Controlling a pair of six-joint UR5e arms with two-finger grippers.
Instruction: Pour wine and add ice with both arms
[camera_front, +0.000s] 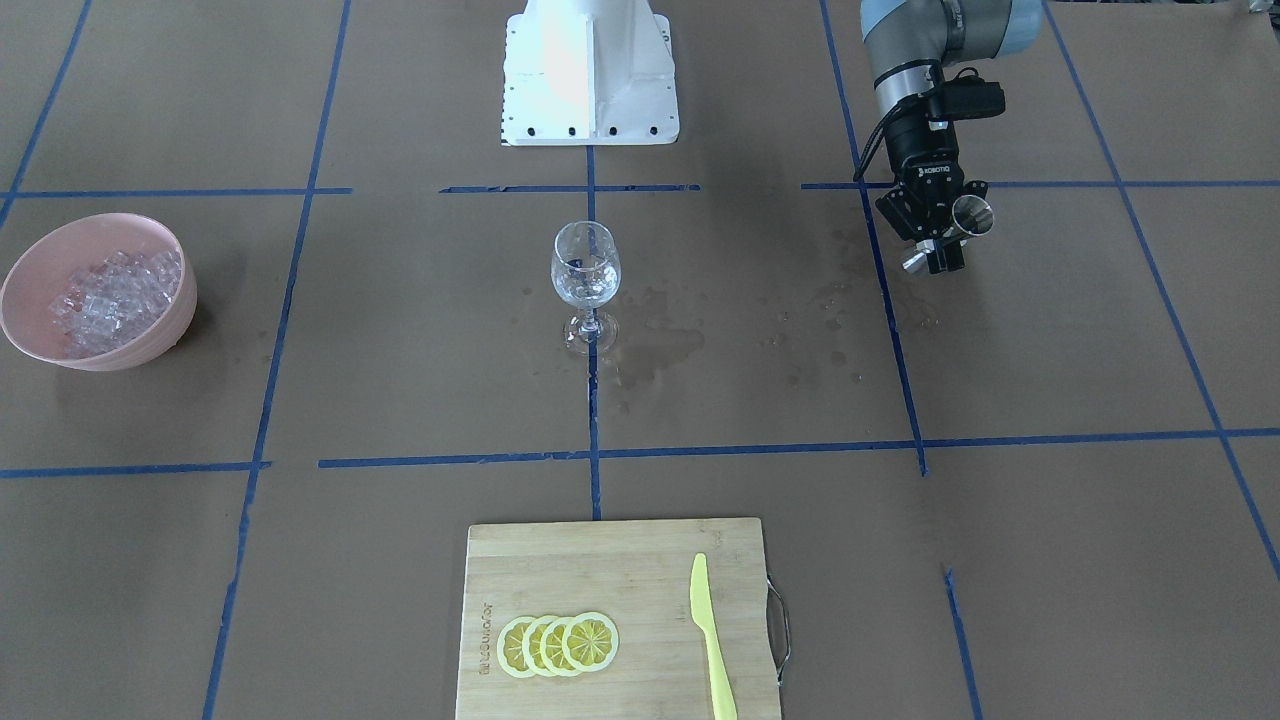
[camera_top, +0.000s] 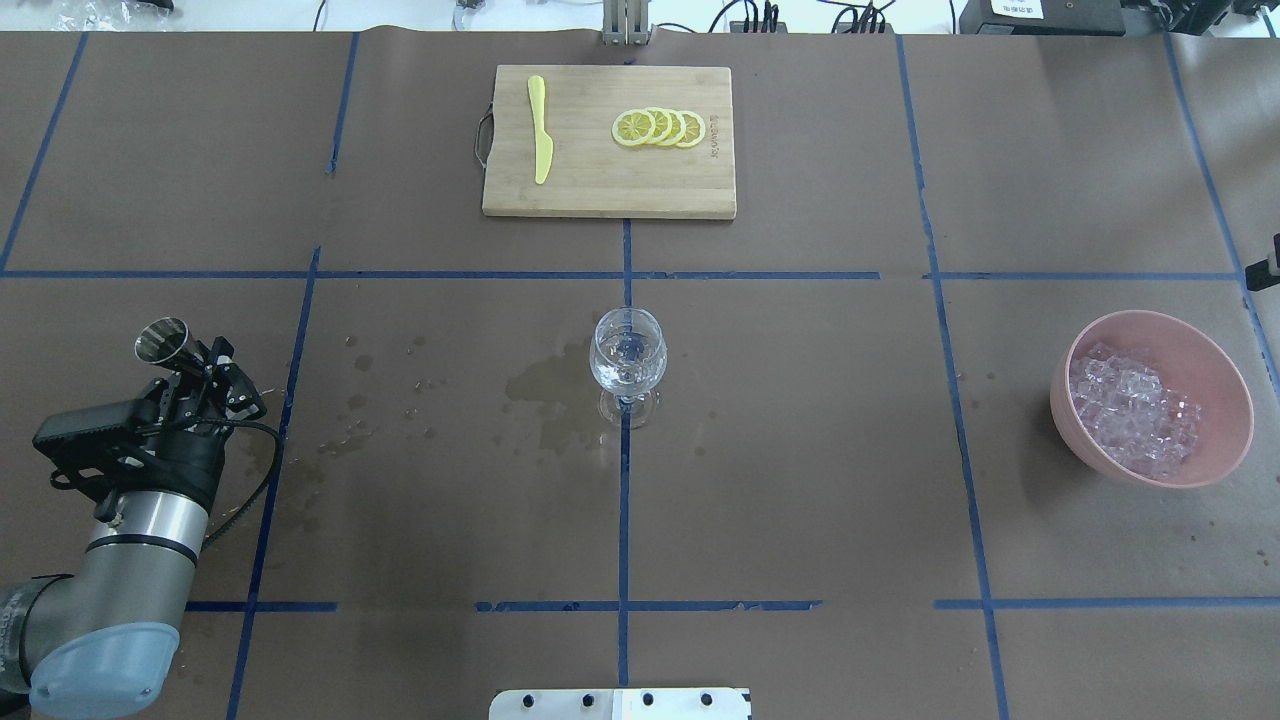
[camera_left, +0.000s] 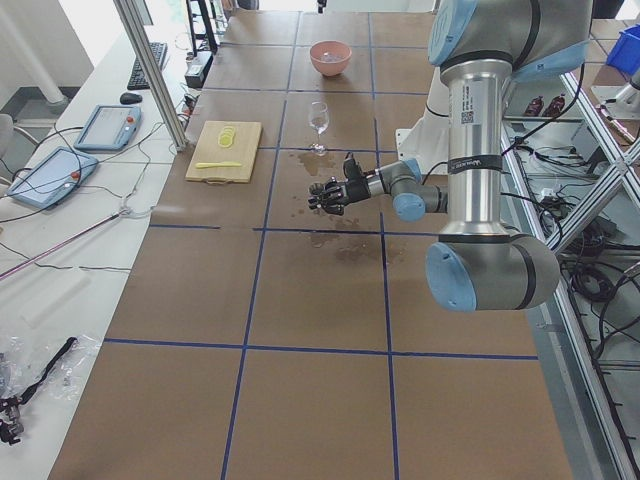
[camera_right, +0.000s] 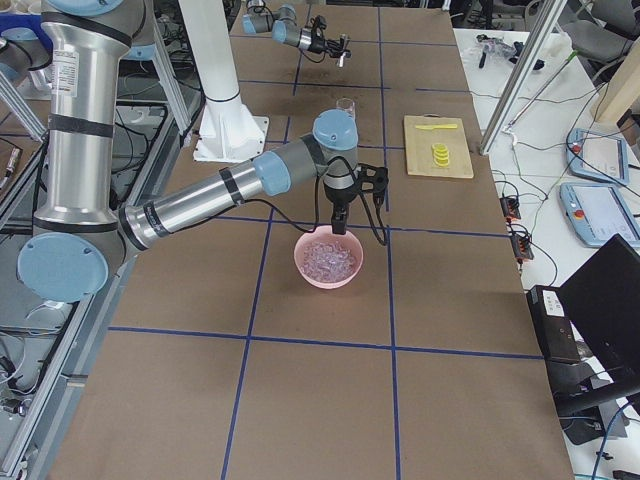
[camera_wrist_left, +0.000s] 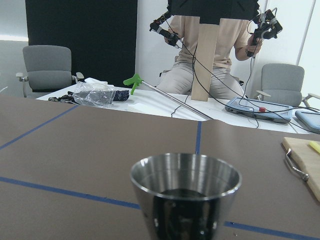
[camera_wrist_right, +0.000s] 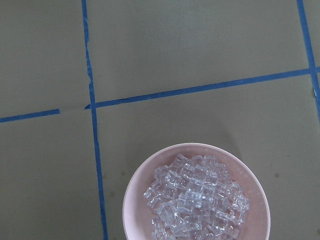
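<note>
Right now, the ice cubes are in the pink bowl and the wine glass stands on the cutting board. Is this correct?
No. The ice cubes are in the pink bowl, but the wine glass stands on the table, apart from the cutting board; the overhead view shows it.

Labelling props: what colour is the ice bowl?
The bowl is pale pink, clearest in the overhead view.
</note>
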